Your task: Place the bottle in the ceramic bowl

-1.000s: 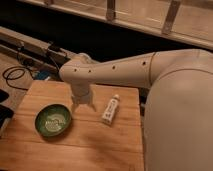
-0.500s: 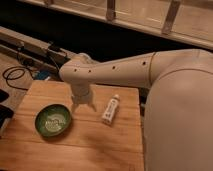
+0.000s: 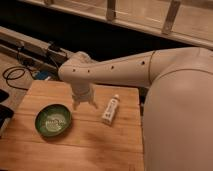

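Wooden bench (image 3: pixel 100 142), top-down oblique view. The white arm (image 3: pixel 120 70) reaches in from the right and bends down over the rear middle of the bench.

Tool (image 3: pixel 85 105): points straight down, between the bowl and the bottle, well above the wood. Its two fingers stand apart and wide, with nothing between them. It touches neither item.

Bottle (image 3: pixel 110 110): lies on its side on the bench, just right of the tool, cap (image 3: pixel 116 98) toward the rear, body angled slightly to the front left. It is not held.

Ceramic bowl (image 3: pixel 53 121): sits upright on the left part of the bench, to the front left of the tool and well apart from the bottle. Green, with a dark rim and a pale pattern inside. Nothing lies in it.

Off the bench, rear left: a dark cable loop (image 3: pixel 12 75) on the floor.
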